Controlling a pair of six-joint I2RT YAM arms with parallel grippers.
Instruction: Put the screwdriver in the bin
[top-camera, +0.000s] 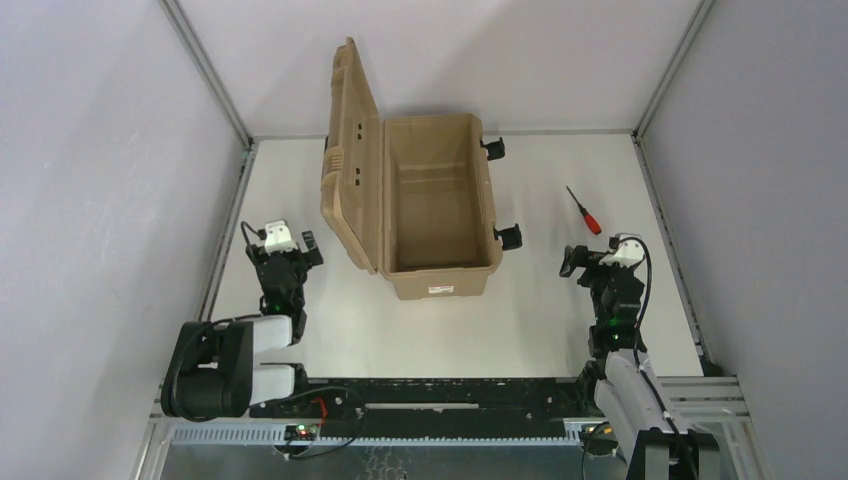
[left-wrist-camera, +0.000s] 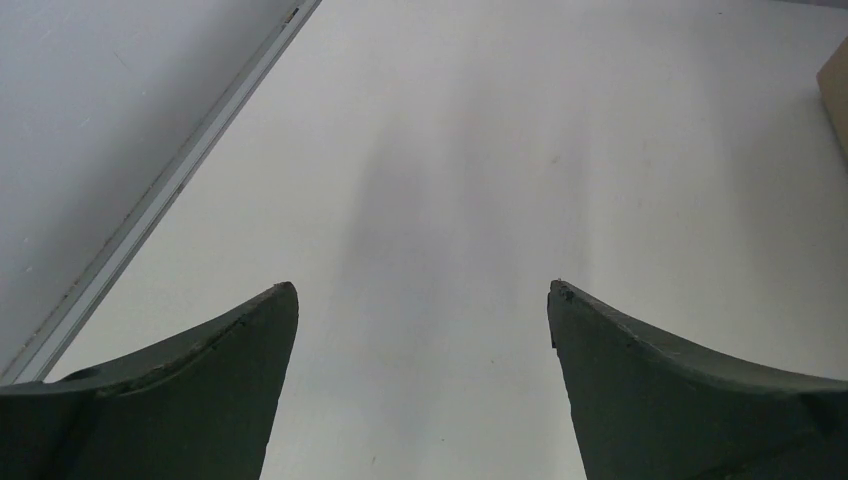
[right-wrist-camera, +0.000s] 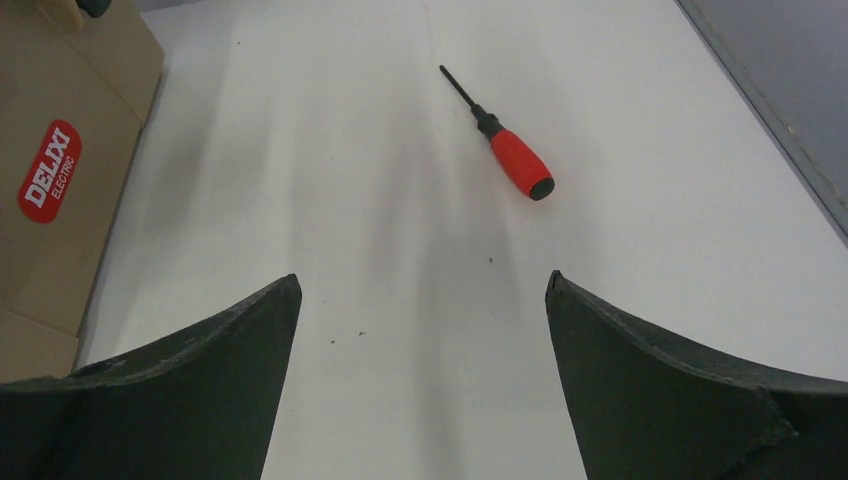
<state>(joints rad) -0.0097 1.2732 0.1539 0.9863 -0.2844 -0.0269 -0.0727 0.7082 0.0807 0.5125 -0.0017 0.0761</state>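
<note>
- screwdriver (right-wrist-camera: 510, 155) is laid flat, right of the open bin (top-camera: 415, 283).
- it is found ahead-right of the right gripper (right-wrist-camera: 422, 290), handle nearer, shaft angled away-left.
- both are held spread, empty; left gripper (left-wrist-camera: 422, 290) is farther off.

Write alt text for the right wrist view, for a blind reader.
A red-handled screwdriver lies flat on the white table, ahead of the open right gripper and untouched. The tan bin, bearing a red sticker, sits at the left edge.
</note>
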